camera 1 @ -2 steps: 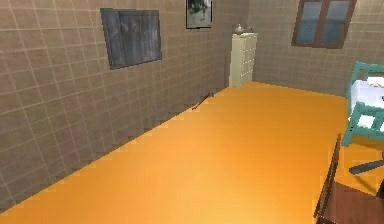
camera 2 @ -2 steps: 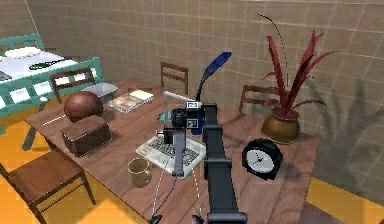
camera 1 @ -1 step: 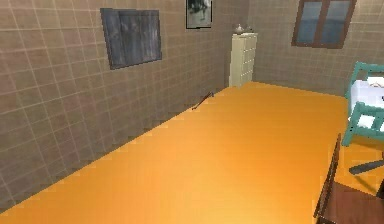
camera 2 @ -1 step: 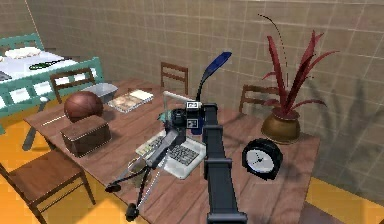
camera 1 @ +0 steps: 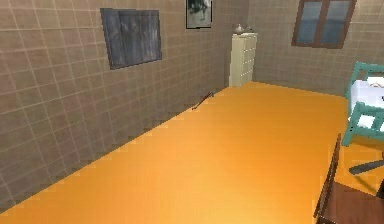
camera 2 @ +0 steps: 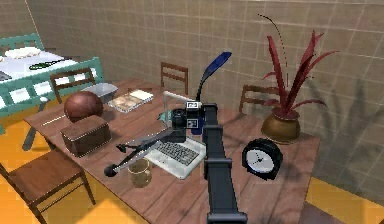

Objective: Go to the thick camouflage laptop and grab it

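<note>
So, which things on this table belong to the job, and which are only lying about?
Job: laptop, pincer.
Lying about: brown ball, brown box, mug, clock, potted plant, blue lamp.

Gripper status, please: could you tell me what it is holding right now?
Gripper: cannot be told whether it holds anything; a laptop lies on the table near its middle.
</note>
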Controlling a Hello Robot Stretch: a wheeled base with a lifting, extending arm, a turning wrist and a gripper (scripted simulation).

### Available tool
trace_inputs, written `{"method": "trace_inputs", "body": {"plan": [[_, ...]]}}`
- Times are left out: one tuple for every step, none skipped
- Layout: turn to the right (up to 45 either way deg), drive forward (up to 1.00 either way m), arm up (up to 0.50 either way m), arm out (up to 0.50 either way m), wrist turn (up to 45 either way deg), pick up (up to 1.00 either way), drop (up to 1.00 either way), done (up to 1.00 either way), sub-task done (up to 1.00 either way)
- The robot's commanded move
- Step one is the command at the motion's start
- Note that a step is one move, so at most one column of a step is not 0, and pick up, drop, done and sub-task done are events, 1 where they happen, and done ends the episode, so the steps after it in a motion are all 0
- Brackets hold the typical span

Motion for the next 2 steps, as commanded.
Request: {"method": "trace_inputs", "body": {"plan": [[0.0,0.00,0.00,0.00,45.0,0.00,0.00,0.00,0.00],[0.0,0.00,0.00,0.00,39.0,0.00,0.00,0.00,0.00]]}}
